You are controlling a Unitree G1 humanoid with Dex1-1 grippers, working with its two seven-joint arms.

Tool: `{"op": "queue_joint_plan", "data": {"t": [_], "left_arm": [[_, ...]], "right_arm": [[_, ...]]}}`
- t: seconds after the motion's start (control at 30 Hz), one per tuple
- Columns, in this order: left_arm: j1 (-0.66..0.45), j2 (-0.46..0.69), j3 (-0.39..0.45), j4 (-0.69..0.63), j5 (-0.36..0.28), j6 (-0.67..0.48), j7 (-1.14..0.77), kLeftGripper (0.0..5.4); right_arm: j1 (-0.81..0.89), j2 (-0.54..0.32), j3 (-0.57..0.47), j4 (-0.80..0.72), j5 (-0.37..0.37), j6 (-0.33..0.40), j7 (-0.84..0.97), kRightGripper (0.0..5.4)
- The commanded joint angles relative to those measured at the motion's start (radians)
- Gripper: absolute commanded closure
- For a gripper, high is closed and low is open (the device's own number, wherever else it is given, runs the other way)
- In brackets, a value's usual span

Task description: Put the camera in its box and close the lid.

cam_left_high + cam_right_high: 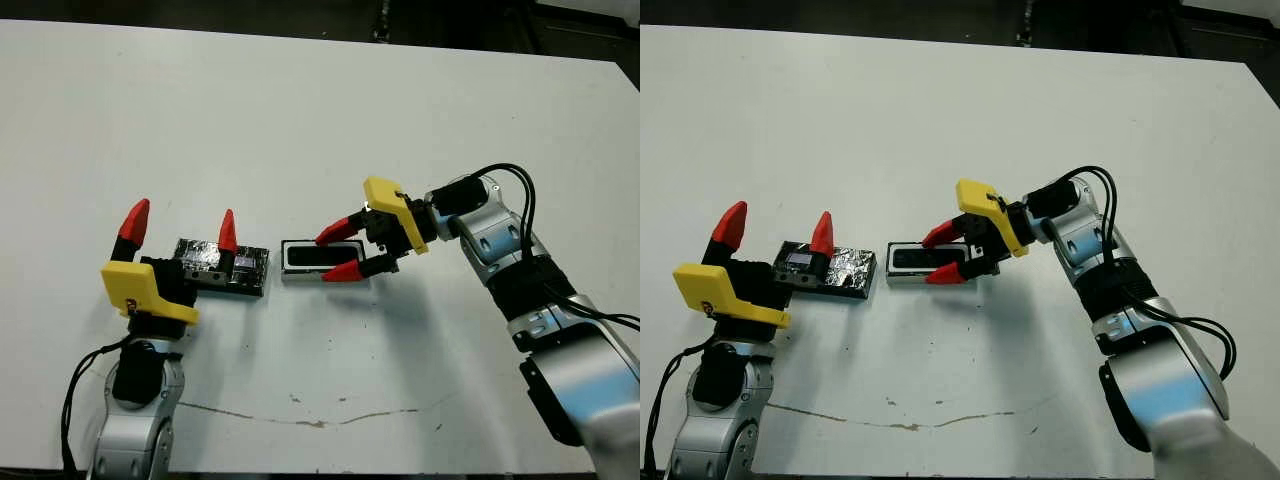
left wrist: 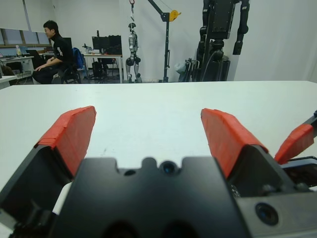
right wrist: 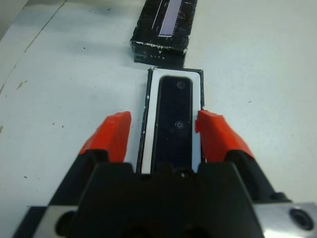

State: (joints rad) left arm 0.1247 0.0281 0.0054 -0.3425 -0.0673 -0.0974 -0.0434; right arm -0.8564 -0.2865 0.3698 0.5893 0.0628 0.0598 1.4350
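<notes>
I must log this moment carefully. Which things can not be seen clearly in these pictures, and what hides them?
- Flat black speckled lid: its left end is hidden in the head views behind the left gripper.
- Slim black glossy camera in the white-walled box: its near end is hidden in the right wrist view by the right gripper body.
- Lid's far end: cut by the right wrist picture's edge.

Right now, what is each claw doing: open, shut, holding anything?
Left claw: open, holding nothing, raised near the lid.
Right claw: open, fingers straddling the box with the camera inside, not clamped.
</notes>
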Motion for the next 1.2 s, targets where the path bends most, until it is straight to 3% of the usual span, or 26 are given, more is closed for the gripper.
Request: {"op": "queue_joint_plan", "data": {"t": [0.03, 0.3, 0.37, 0.53, 0.63, 0.73, 0.9, 1.0, 1.2], "left_arm": [[0.016, 0.002, 0.002, 0.01, 0.005, -0.008, -0.002, 0.0], [0.019, -0.003, 0.0, 0.003, 0.006, -0.001, 0.003, 0.0], [0.021, -0.004, 0.001, -0.002, 0.001, 0.004, 0.003, 0.0], [0.022, -0.002, 0.0, -0.006, 0.003, 0.008, 0.002, 0.0], [0.022, 0.0, 0.0, -0.007, 0.006, 0.009, 0.003, 0.0], [0.021, 0.007, 0.006, -0.01, 0.003, 0.018, -0.002, 0.0], [0.004, 0.026, 0.019, -0.01, 0.004, 0.017, -0.013, 0.0], [-0.011, 0.046, 0.033, -0.021, -0.007, 0.035, -0.029, 0.0], [-0.091, 0.171, 0.094, -0.027, -0.066, 0.122, -0.14, 0.0]], "right_arm": [[0.002, -0.025, -0.014, 0.009, 0.0, -0.018, 0.009, 1.19], [0.004, -0.046, -0.051, -0.013, 0.024, -0.014, 0.021, 0.01], [0.005, -0.057, -0.072, -0.03, 0.042, -0.002, 0.02, 0.01], [0.033, -0.106, -0.15, -0.147, 0.121, 0.094, 0.009, 0.01], [0.1, -0.147, -0.229, -0.277, 0.203, 0.233, -0.043, 0.01], [0.229, -0.162, -0.34, -0.445, 0.275, 0.312, -0.179, 0.01], [0.498, -0.127, -0.508, -0.709, 0.336, 0.349, -0.463, 0.01], [0.646, -0.068, -0.581, -0.802, 0.381, 0.348, -0.608, 0.33], [0.891, 0.102, -0.647, -0.909, 0.402, 0.265, -0.87, 1.25]]}}
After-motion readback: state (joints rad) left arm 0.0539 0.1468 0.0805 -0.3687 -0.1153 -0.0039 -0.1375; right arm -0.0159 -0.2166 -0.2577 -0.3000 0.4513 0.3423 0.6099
